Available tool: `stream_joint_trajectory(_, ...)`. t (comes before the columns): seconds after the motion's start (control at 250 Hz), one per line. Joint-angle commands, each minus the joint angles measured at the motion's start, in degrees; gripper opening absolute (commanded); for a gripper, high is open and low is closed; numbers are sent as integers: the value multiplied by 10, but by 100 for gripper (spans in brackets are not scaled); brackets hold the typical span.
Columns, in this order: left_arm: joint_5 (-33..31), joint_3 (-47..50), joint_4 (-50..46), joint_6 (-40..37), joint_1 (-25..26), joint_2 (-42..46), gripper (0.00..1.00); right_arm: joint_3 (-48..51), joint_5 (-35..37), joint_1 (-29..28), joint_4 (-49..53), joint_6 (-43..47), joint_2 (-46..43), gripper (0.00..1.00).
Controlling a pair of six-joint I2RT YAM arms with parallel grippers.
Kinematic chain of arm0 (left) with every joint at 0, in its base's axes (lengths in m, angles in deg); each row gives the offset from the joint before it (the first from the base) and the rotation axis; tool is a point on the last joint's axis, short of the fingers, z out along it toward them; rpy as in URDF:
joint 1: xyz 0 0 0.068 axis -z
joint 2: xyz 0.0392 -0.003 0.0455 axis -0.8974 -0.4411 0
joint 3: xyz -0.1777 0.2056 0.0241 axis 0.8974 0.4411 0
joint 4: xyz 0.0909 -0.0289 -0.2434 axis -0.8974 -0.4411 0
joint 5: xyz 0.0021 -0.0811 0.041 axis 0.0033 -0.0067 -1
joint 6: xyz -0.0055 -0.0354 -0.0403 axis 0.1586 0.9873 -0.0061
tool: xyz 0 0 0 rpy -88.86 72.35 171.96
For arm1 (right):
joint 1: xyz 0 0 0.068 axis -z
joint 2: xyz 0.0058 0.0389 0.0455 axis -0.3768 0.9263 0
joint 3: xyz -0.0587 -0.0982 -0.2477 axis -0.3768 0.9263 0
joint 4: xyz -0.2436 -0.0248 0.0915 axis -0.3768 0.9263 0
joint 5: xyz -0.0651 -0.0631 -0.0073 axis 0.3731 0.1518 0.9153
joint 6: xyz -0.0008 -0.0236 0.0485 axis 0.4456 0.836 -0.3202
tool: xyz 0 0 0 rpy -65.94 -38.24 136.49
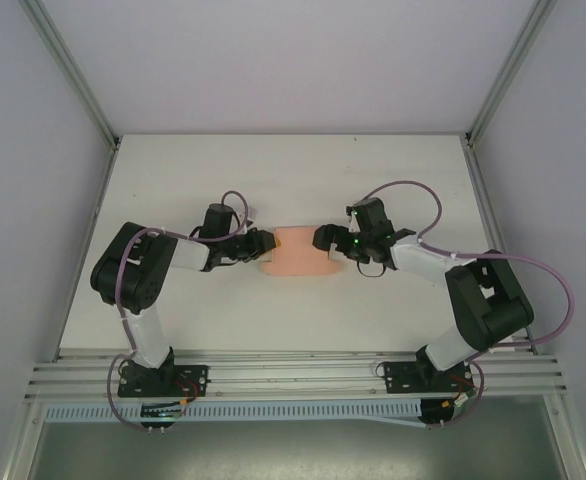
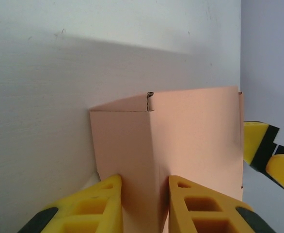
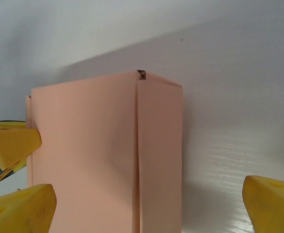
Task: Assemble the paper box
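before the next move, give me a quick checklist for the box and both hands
1. Left hand gripping the box: ok, card fills the gap between its fingers.
2. Right hand open: ok, fingers wide apart.
3. Box inside the right hand's span: ok, but it sits toward one finger.
4. Flap seam lying flat: cannot tell, a small dark gap shows at its top.
5. Hands apart from each other: ok, the box lies between them.

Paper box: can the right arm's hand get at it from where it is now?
Probably yes. The right hand is open, its fingers spread either side of one end of the paper box, with nothing between them and the card. The left hand pinches the opposite end, clear of that side.
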State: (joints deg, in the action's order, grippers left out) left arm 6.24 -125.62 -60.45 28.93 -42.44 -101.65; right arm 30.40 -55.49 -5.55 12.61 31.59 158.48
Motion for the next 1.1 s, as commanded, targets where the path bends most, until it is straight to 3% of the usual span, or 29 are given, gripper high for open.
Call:
stream_joint_trajectory(0.0,-2,29,-45,16,-4,-25,17,-3,-43,5,-28,-27,22,98)
stream_joint_trajectory(0.432,7,41,-28,12,-9,-35,18,8,-191,14,-230,-120,100,88)
stream_joint_trajectory(0.512,18,40,-11,10,-9,-38,20,4,-205,15,-251,-129,108,81)
stream_joint_trajectory(0.592,23,31,-14,-4,-9,-36,25,2,-213,16,-255,-131,109,66)
stream_joint_trajectory(0.763,16,-9,-75,-69,-9,-6,38,6,-214,21,-252,-131,94,47)
stream_joint_trajectory(0.863,-11,-36,-120,-120,-9,32,51,10,-206,28,-242,-130,76,37)
stream_joint_trajectory(0.943,-39,-63,-166,-168,-9,66,78,12,-202,35,-231,-128,59,38)
stream_joint_trajectory(0.983,-54,-75,-185,-192,-9,82,98,12,-198,39,-221,-127,50,37)
stream_joint_trajectory(1.095,-62,-97,-207,-260,-6,129,98,10,-192,58,-188,-125,22,37)
